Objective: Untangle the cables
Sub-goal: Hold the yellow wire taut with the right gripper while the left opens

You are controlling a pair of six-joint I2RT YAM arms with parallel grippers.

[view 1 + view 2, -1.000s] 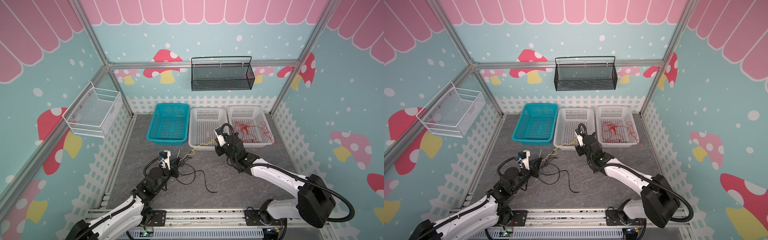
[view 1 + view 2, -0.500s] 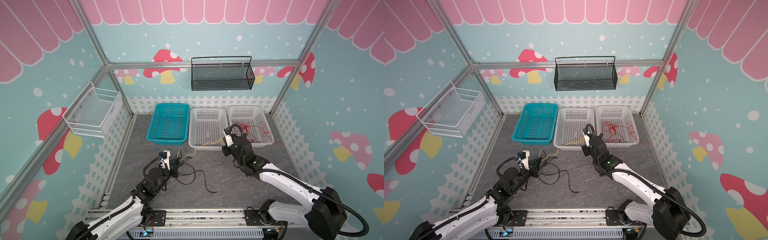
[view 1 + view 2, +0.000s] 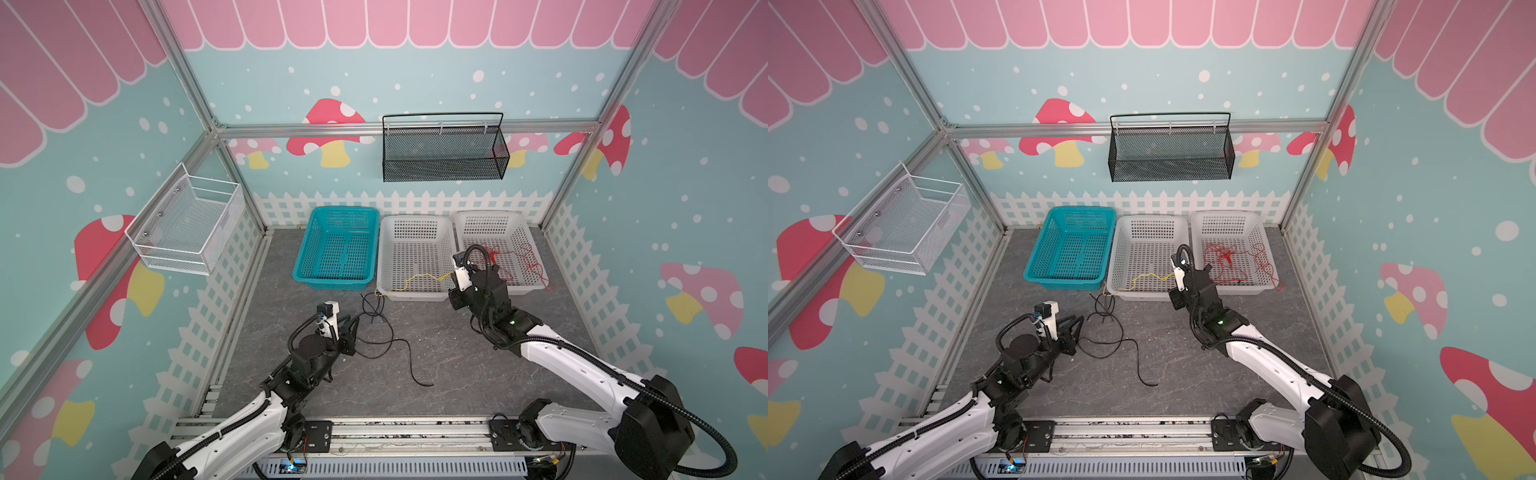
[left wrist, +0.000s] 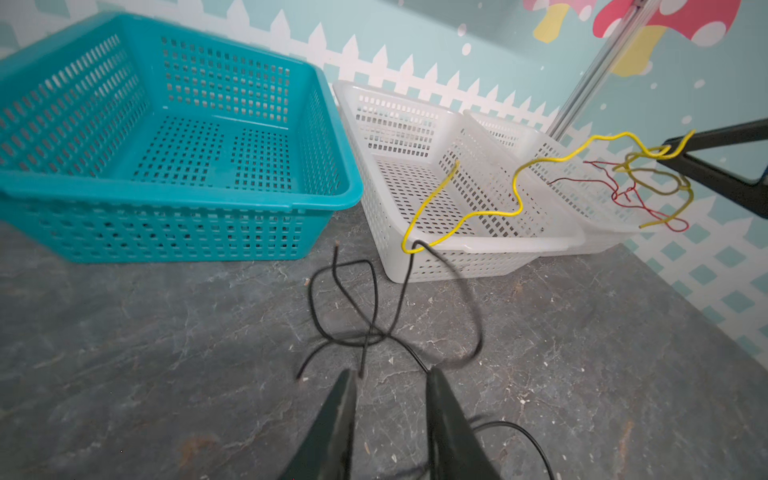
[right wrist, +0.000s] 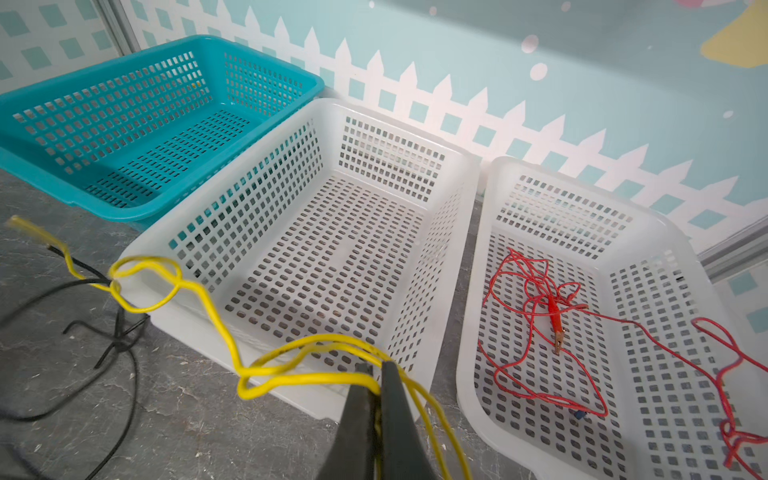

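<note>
My right gripper (image 5: pixel 376 365) is shut on the yellow cable (image 5: pixel 266 370), holding it above the front edge of the middle white basket (image 3: pixel 415 296). In both top views the yellow cable (image 3: pixel 419 277) (image 3: pixel 1148 277) runs left from that gripper (image 3: pixel 453 276) to the basket's front-left corner. There it loops round a strand of the black cable (image 4: pixel 374 299). The black cable (image 3: pixel 386 332) lies in loose coils on the floor. My left gripper (image 4: pixel 390 374) is open just left of those coils, with bare floor between its fingers. The red cable (image 5: pixel 540 299) lies in the right white basket (image 3: pixel 523 289).
A teal basket (image 3: pixel 332 286) stands left of the two white ones along the back fence. A black mesh basket (image 3: pixel 442 149) hangs on the back wall and a white wire basket (image 3: pixel 187 224) on the left wall. Grey floor stretches in front of the baskets.
My right gripper has moved right with the yellow cable, drawing it away from my left gripper and out along the middle basket's front. My left gripper has opened and let go of the cables.
</note>
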